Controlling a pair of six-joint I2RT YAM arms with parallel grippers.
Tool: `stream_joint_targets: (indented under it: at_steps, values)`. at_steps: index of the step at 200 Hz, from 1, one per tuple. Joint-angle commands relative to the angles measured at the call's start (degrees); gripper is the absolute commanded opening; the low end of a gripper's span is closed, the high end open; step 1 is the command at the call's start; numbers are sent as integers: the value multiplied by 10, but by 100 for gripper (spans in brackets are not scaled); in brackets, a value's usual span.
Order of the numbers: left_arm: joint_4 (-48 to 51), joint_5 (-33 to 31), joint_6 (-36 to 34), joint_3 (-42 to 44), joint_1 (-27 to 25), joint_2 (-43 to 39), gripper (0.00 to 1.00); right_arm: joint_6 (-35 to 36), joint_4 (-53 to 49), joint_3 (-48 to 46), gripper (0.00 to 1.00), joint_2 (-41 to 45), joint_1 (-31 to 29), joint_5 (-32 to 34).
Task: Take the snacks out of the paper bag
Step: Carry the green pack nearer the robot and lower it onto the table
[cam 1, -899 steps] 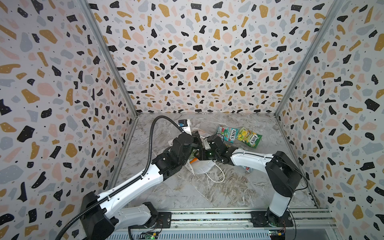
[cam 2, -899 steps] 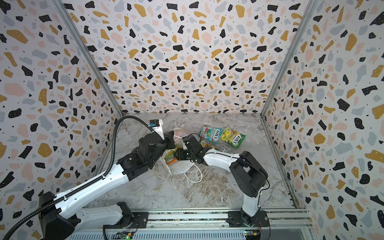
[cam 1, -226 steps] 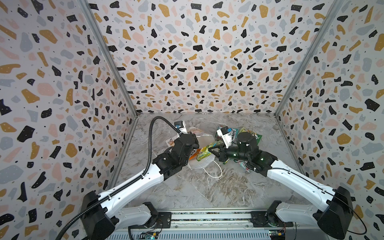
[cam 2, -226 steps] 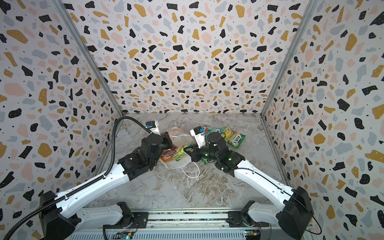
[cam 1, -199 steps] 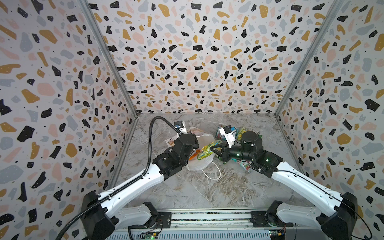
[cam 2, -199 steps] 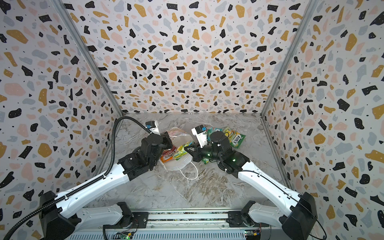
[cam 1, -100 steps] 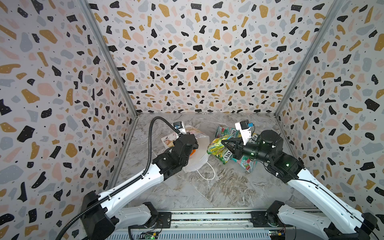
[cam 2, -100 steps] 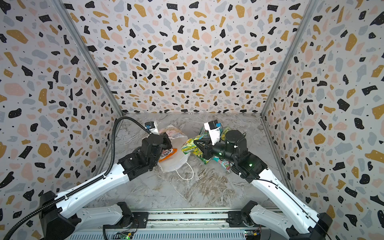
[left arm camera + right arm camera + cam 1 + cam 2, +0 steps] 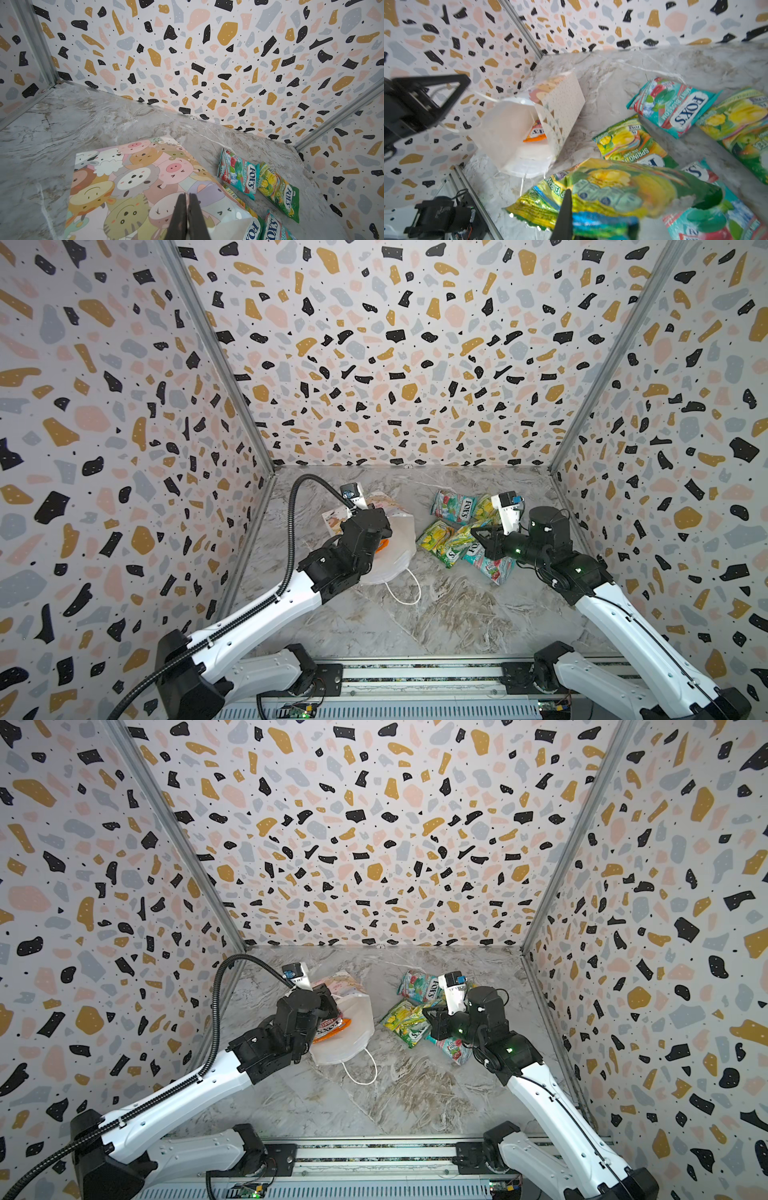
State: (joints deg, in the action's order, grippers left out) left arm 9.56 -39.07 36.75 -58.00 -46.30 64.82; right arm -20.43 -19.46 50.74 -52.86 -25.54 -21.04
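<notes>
Right wrist view: right claw (image 9: 570,200) clamped on green-yellow packet (image 9: 612,187) over pile (image 9: 633,141) on tabletop (image 9: 612,72); orange packet (image 9: 534,133) sits in paper bag (image 9: 508,135), mouth toward right claw; left claw (image 9: 188,196) pinches bag handle.

Counted: three green-yellow snack packets (image 9: 436,536), two teal-red snack packets (image 9: 455,506), one orange snack packet (image 9: 534,134), one paper bag (image 9: 400,531).
</notes>
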Motion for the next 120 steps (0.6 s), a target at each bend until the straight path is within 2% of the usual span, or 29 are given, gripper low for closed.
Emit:
stream_joint_targets:
  at_steps: [1,46,86,120]
  values:
    - [-5,-20,-11,-7,1,-14,0,37,-6,-10,0,27,2,-30]
    - [-6,-20,-12,-11,1,-14,0,54,7,-56,0,20,2,-135]
    - [-7,-17,-12,-11,1,-13,0,31,87,-102,0,-6,0,-220]
    - [-4,-20,-12,-12,1,-15,0,5,165,-130,0,-36,-35,-234]
